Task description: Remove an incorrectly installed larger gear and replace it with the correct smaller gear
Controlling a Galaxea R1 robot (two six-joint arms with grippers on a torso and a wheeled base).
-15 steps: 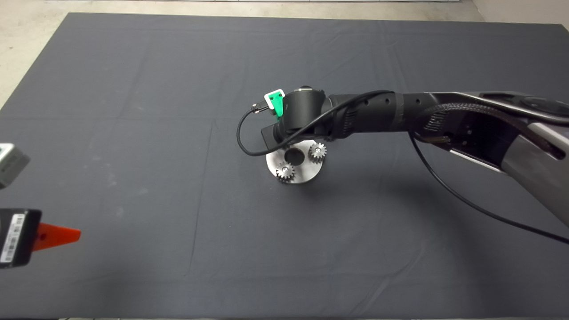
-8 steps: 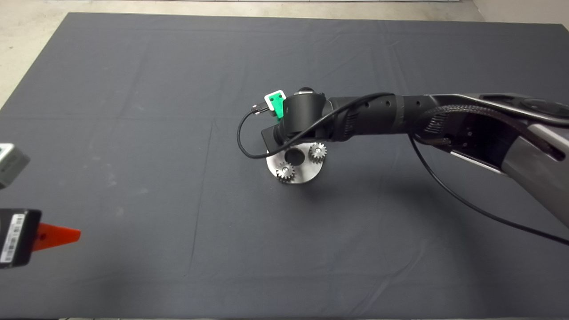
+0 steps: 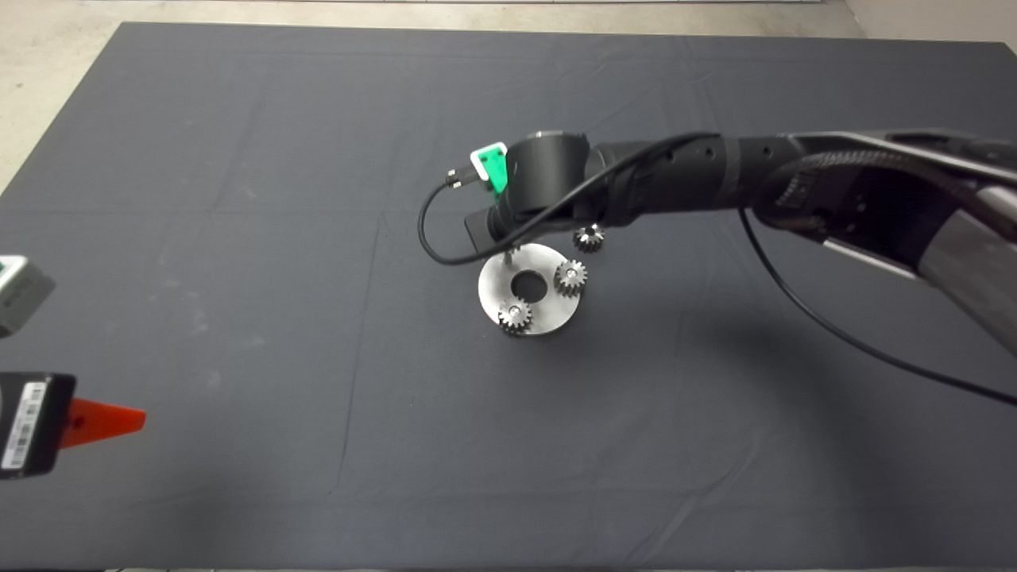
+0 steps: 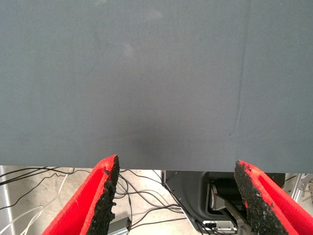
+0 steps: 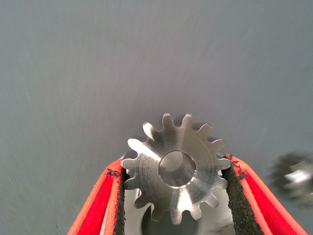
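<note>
Right hand (image 5: pixel 177 196) clamped the larger gear (image 5: pixel 176 166) between both pads, above the round plate (image 3: pixel 540 314) — its fingers hidden under the arm overhead. Smaller gear (image 3: pixel 589 237) lay beside the plate — partly covered. Left hand (image 4: pixel 176 196) waited spread, empty, at the counter's edge.

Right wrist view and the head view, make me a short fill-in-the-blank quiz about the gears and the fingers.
1. The right gripper is shut on the ____ gear.
2. On the round plate, ____ small gears sit on pins.
3. A third small gear lies on the ____, beside the plate.
4. The left gripper waits at the mat's edge with its fingers ____.

Missing words: larger; two; mat; open
</note>
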